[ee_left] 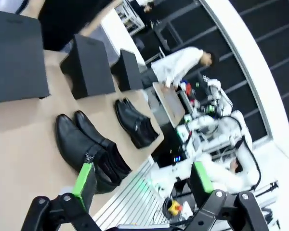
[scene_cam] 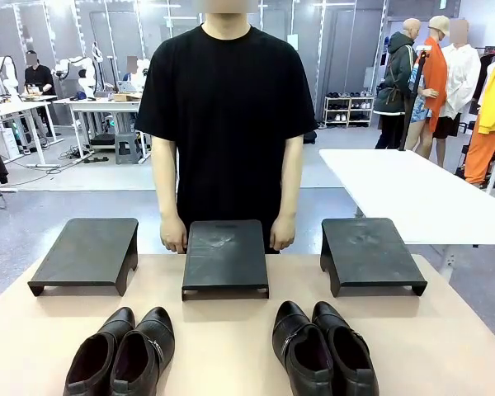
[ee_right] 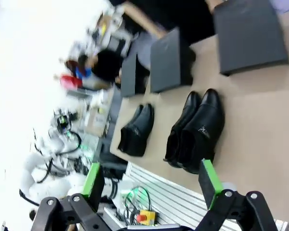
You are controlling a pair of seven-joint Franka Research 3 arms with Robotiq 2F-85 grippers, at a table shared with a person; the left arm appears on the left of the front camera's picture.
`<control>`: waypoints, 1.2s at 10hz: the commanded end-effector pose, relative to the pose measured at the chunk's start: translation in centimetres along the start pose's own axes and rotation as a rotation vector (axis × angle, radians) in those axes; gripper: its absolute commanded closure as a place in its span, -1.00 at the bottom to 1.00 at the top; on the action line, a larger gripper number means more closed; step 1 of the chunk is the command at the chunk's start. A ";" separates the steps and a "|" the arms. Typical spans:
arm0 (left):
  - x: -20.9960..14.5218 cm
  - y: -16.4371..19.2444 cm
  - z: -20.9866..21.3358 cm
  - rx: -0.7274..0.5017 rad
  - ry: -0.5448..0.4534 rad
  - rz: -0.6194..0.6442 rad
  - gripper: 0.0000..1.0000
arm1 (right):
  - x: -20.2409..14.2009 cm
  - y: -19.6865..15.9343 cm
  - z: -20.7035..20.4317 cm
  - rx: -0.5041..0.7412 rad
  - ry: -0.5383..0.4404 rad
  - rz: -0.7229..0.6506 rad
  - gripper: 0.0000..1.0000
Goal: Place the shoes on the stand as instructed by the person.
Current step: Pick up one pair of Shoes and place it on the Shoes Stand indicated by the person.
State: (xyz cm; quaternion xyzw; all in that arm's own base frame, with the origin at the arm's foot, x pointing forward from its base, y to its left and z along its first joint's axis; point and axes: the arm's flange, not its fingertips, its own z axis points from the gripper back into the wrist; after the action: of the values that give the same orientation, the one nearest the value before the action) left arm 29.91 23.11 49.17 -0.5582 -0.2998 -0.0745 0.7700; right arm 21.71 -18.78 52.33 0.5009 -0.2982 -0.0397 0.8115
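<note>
Holding fingers apart on both the left gripper (ee_left: pixel 142 178) and the right gripper (ee_right: pixel 150 179), looking down at the shoes (scene_cam: pixel 140 355) lying toes toward the stands (scene_cam: pixel 225 256) on the tabletop (scene_cam: pixel 223 338), with the left pair (ee_left: pixel 89 149) nearer the left gripper, the right pair (ee_right: pixel 197 134) nearer the right, awaiting the person's (scene_cam: pixel 227 107) instruction.

Glossy leather shoes (scene_cam: pixel 124 355), matt stands (scene_cam: pixel 225 256)

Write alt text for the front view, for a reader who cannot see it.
Two pairs of black shoes, the left pair and the right pair, sit on a tan table with toes toward three empty black stands: left stand, middle stand and right stand. The person in a black T-shirt stands across the table, hands by the middle stand's far corners.
</note>
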 end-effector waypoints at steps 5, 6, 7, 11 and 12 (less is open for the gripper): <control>-1.4 0.7 3.4 0.036 -0.155 0.007 -1.00 | -4.2 -2.2 0.2 0.038 -0.101 -0.016 -1.00; -1.1 1.3 3.2 0.051 -0.204 0.039 -1.00 | -3.9 -2.3 -0.3 0.041 -0.080 -0.018 -1.00; -1.6 0.4 4.1 0.040 -0.134 0.028 -1.00 | -2.1 -1.9 3.5 0.034 -0.083 -0.042 -1.00; -1.6 0.4 4.1 0.040 -0.134 0.028 -1.00 | -2.1 -1.9 3.5 0.034 -0.083 -0.042 -1.00; -1.6 0.4 4.1 0.040 -0.134 0.028 -1.00 | -2.1 -1.9 3.5 0.034 -0.083 -0.042 -1.00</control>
State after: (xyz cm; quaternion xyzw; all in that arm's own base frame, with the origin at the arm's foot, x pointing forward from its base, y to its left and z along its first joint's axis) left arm 27.43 26.49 48.63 -0.5499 -0.3466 -0.0119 0.7599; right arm 18.45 -21.73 50.74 0.5187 -0.3136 -0.0830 0.7910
